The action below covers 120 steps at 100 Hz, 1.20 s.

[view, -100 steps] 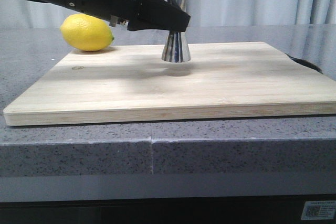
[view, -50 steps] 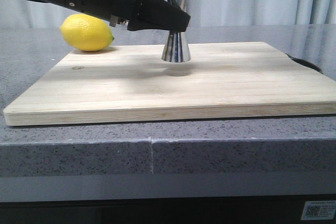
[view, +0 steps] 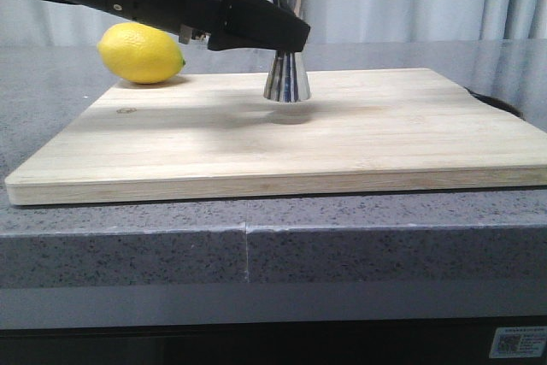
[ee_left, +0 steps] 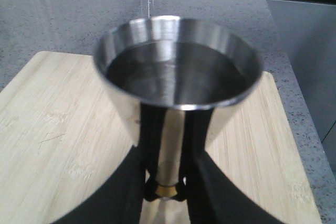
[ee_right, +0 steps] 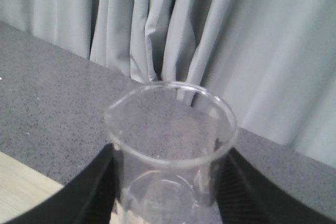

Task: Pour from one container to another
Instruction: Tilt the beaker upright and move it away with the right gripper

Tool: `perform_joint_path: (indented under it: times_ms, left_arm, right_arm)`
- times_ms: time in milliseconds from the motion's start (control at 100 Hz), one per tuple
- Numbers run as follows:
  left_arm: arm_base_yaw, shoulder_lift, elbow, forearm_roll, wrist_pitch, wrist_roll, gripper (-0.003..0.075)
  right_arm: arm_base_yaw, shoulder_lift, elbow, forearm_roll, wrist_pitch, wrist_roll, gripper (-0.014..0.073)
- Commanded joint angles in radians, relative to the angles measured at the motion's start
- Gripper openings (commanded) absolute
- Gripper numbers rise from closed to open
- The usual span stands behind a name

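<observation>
Nothing has shifted since the earlier front pictures: lemon, board and my left arm sit where they were. At the upper left of the front frame the lemon (view: 142, 54) lies on the far left corner of the wooden board (view: 282, 138). Just right of it my left claw (view: 286, 36) reaches in from the upper left and is clamped on the waist of the jigger (view: 286, 77), which is held upright just above the board at upper centre. I judge I hold it there to steady it for pouring. In the left wrist picture the jigger's open cup (ee_left: 177, 72) fills the centre, fingers (ee_left: 197, 145) gripping the stem by the gold band. My right claw (ee_right: 168, 203) is clamped on the beaker (ee_right: 170, 145), upright at lower centre of its frame, ready to tip.
</observation>
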Motion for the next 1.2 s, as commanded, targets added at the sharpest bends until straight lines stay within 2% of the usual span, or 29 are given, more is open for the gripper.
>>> perform_joint_path:
  times_ms: [0,410,560,900,1190]
  left_arm:
    - [-0.010,-0.048,-0.029,-0.072,0.044,-0.005,0.0093]
    - [-0.010,-0.048,-0.029,-0.068,0.044,-0.005,0.0093]
    - [-0.010,-0.048,-0.029,-0.068,0.044,-0.005,0.0093]
    - [-0.010,-0.048,-0.029,-0.068,0.048,-0.009,0.0093]
    - [-0.010,-0.048,-0.029,-0.068,0.048,-0.013,0.0093]
  right_arm:
    - [-0.024,-0.043,0.018,0.020,-0.104,0.000,0.0195]
    - [-0.111,-0.043,0.242,0.072,-0.413,0.000,0.0195]
    - [-0.127,-0.038,0.307,0.086,-0.461,0.000,0.0195]
    - [-0.127,0.116,0.317,0.092,-0.617,0.000,0.0195]
    - [-0.129,0.225,0.304,0.114,-0.682,-0.026,0.0195]
